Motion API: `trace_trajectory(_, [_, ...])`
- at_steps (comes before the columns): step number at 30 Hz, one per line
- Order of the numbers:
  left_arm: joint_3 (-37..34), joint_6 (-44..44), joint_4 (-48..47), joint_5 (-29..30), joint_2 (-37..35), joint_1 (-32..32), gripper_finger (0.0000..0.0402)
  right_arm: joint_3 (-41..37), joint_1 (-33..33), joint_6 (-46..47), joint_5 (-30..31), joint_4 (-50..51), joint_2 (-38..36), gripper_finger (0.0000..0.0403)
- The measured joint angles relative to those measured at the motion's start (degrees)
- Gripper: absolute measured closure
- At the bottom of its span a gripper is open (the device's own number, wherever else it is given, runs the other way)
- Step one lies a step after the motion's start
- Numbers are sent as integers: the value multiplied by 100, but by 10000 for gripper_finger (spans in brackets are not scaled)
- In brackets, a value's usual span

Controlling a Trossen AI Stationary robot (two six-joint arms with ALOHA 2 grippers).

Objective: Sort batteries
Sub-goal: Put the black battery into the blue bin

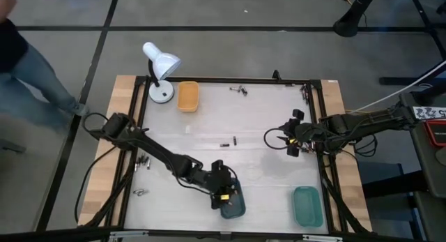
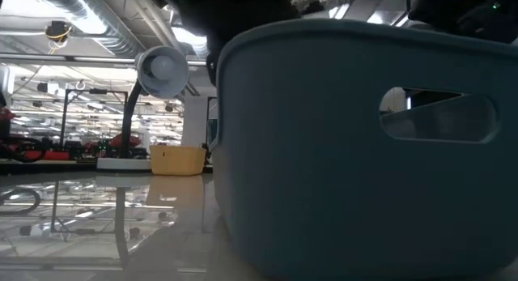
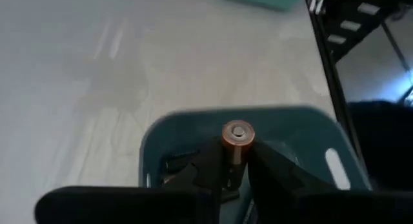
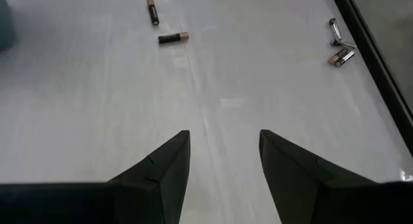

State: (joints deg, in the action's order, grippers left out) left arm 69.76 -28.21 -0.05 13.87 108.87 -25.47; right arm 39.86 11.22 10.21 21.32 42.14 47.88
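Item 1, left gripper [image 1: 224,193]: I have it at about 6 o'clock on the table [image 1: 265,123], directly over the dark teal tray [image 1: 233,207]. My left wrist camera shows its fingers [image 3: 277,179] pinching one battery [image 3: 237,137], held end-on with its copper-coloured end up, above the tray's interior. A dark object lies on the tray floor; I cannot tell what it is.

Item 2, right gripper [image 1: 294,134]: I see it at about 3 o'clock, hovering above bare table, fingers [image 4: 164,166] spread apart with nothing between them.

Item 3, loose batteries: two lie close together near the centre of the table [image 1: 229,141]; from the right wrist camera they read as one dark cell with a copper end [image 4: 173,38] and a second just beyond it [image 4: 152,11], not touching. A small cluster sits at 12 o'clock by the far rim [image 1: 240,90]. More lie at about 1 o'clock beside the frame [image 1: 305,93], and a few at 8 o'clock along the left edge [image 1: 143,160].

Item 4, trays: orange tray [image 1: 187,95] at 11 o'clock; green tray [image 1: 307,206] at 5 o'clock, well apart from the dark teal one.

Item 5, white desk lamp [image 1: 159,67]: at 11 o'clock, just beside the orange tray.

Item 6, a person's leg in jeans [image 1: 38,74]: on the floor beyond the table's far left corner.
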Motion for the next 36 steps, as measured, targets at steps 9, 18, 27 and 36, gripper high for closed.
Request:
trace_trajectory(9, [0,563,-125,4,42,28,328,0,0,47,54,-3,0,215])
trace_trajectory(18, [0,752,-195,4,42,31,297,0,0,192,4,-1,0,215])
trace_trajectory(27, [9,1827,-275,107,-366,266,269,8,-152,1205,391,160,0,215])
trace_trajectory(36, [9,3433,60,546,-734,807,280,22,-1490,2562,-214,1533,450,215])
